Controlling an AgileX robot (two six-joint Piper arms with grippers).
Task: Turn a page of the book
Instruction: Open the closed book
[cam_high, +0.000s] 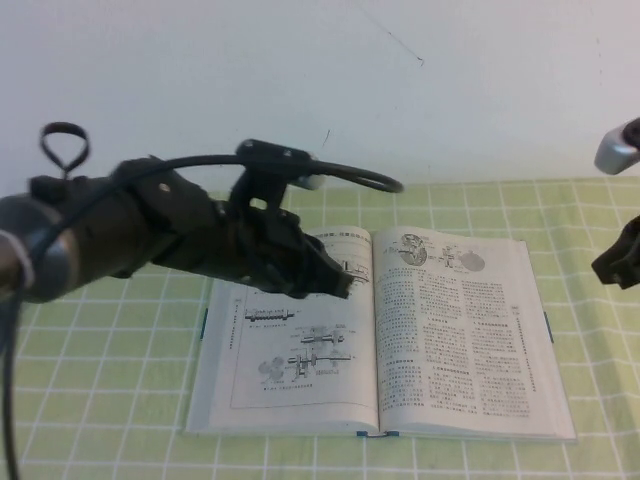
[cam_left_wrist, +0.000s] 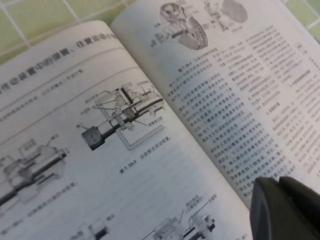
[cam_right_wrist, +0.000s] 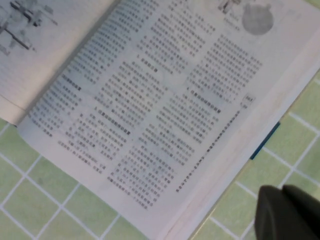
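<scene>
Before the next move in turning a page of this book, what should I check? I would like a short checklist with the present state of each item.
1. The book lies open and flat on the checkered cloth: ok.
2. The page with the text columns lies flat, nothing on it: ok.
3. Left end effector hovers above the diagram page near the spine; not touching paper: ok.
4. Left end effector open or shut: shut.
5. Right end effector is shut and holds nothing, beside the book's outer edge over the cloth: ok.
6. A page lifted or gripped for turning: not ok, none is raised yet.
</scene>
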